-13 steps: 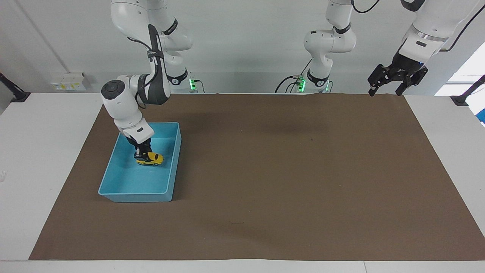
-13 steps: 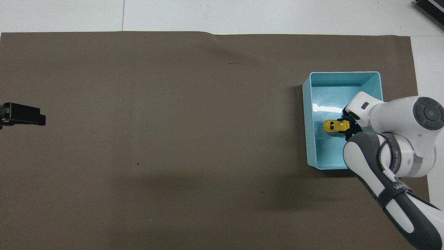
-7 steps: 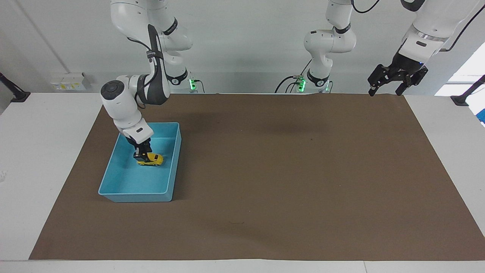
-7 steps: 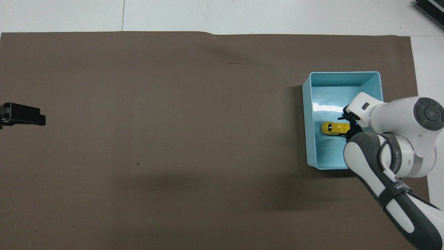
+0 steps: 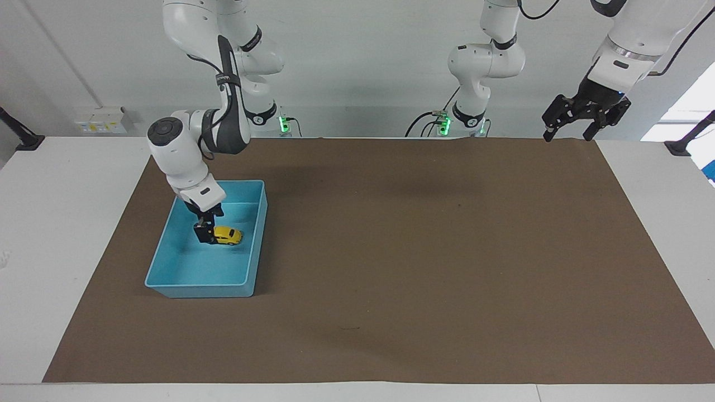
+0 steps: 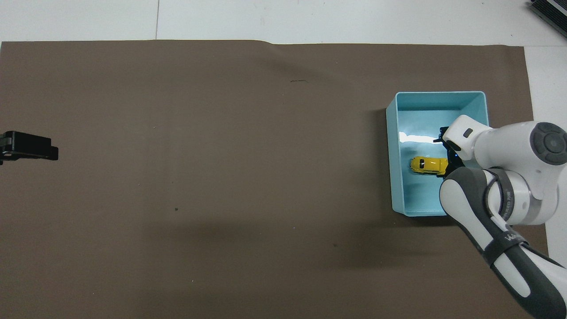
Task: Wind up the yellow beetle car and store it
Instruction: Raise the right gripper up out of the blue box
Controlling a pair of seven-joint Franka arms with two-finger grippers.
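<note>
The yellow beetle car (image 5: pixel 228 235) lies level on the floor of the blue bin (image 5: pixel 252 254) at the right arm's end of the table. It also shows in the overhead view (image 6: pixel 426 165), inside the bin (image 6: pixel 391 146). My right gripper (image 5: pixel 204 233) is down in the bin, at the car's end that points toward the right arm's end of the table. Its fingers are open and no longer grip the car. In the overhead view its fingers show beside the wrist. My left gripper (image 5: pixel 568 133) waits open and empty, high over the middle of the brown mat's side edge; its tip shows in the overhead view (image 6: pixel 29 150).
A brown mat (image 5: pixel 424 251) covers most of the white table. The bin's walls stand around the right gripper and the car. The rest of the mat holds nothing else.
The right gripper has let go of the car and shifted slightly off it. The car has settled level on the bin floor and slid a little toward the table's middle. The left arm has not moved.
</note>
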